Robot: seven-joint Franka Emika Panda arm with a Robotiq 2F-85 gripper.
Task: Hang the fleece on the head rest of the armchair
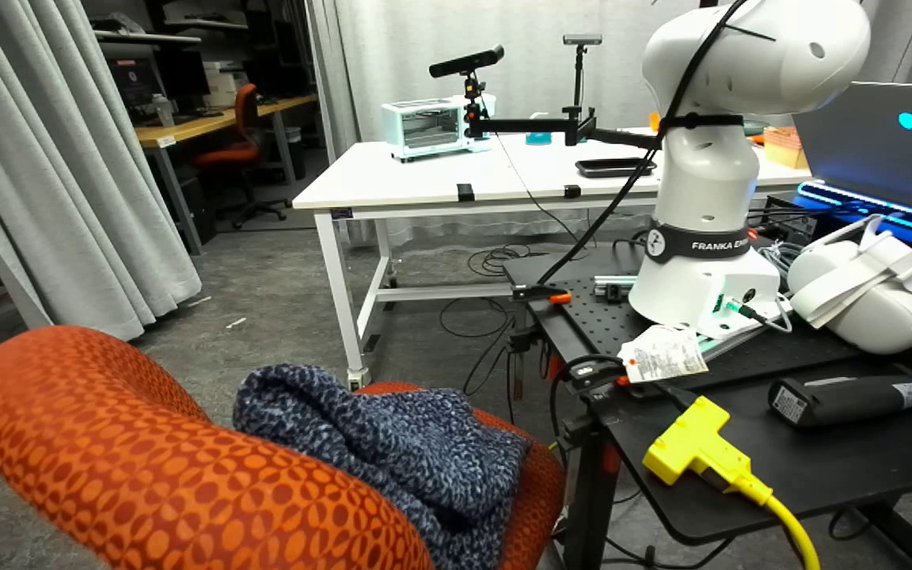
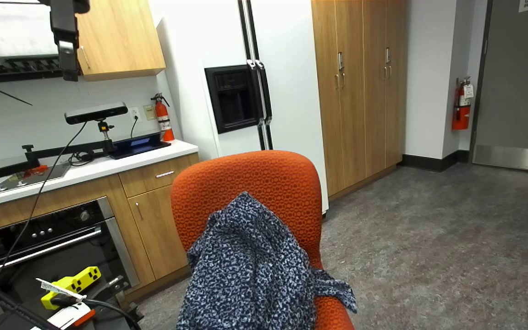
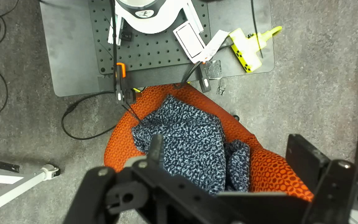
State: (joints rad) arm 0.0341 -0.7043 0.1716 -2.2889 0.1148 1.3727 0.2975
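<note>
Bunched fleece [image 1: 424,451] on armchair [image 1: 210,483] seat [image 3: 121,147], gripper [image 3: 227,152] spread

We observe the dark, light-flecked fleece heaped on the orange seat in both exterior views and in the wrist view. In an exterior view we note its peak [image 2: 245,204] in front of the backrest [image 2: 268,178], below the top edge; whether the two touch, we cannot tell. A narrow end [image 2: 335,288] of the cloth lies across the side of the armchair.

In the wrist view we record the fingers [image 3: 305,161] of the gripper standing wide apart, the fleece visible between them.

We find the armchair at the edge of the black counter [image 1: 804,483], which carries the white robot base [image 1: 693,293] and a yellow outlet block [image 1: 693,443].
</note>
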